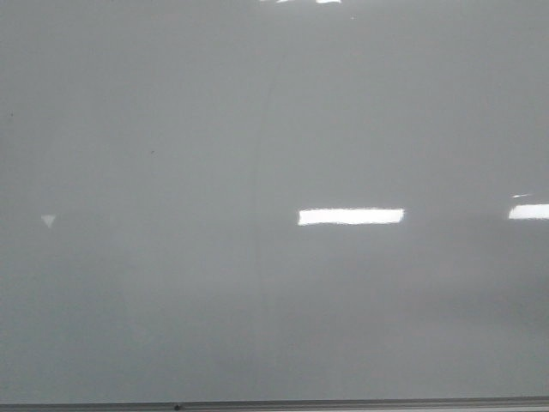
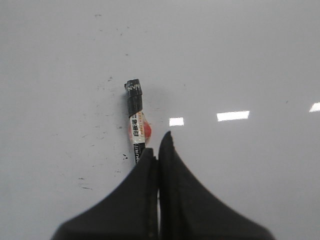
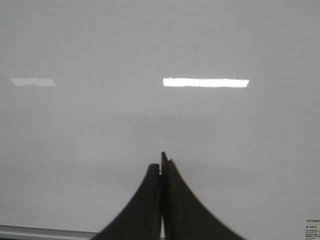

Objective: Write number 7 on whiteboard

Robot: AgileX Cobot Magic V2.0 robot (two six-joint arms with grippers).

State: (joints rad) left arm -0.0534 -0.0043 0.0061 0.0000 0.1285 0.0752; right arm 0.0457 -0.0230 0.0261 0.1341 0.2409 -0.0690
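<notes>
The whiteboard point(image 1: 274, 172) fills the front view as a glossy pale grey sheet; no number 7 shows on it in any view. Neither gripper shows in the front view. In the left wrist view my left gripper point(image 2: 159, 145) has its jaws pressed together with only a hairline gap. A black marker with a white label point(image 2: 136, 115) lies on the board point(image 2: 240, 60) just ahead of the fingertips. Its near end is hidden behind one finger point(image 2: 147, 160). In the right wrist view my right gripper point(image 3: 161, 162) is shut and empty over the bare board point(image 3: 100, 125).
A thin grey metal edge strip runs along the board's near edge point(image 1: 343, 402), also seen in the right wrist view point(image 3: 40, 231). Bright light reflections point(image 1: 350, 216) lie on the board. Small dark smudges point(image 2: 85, 182) dot the board near the marker. A small printed label point(image 3: 312, 224) sits near the edge.
</notes>
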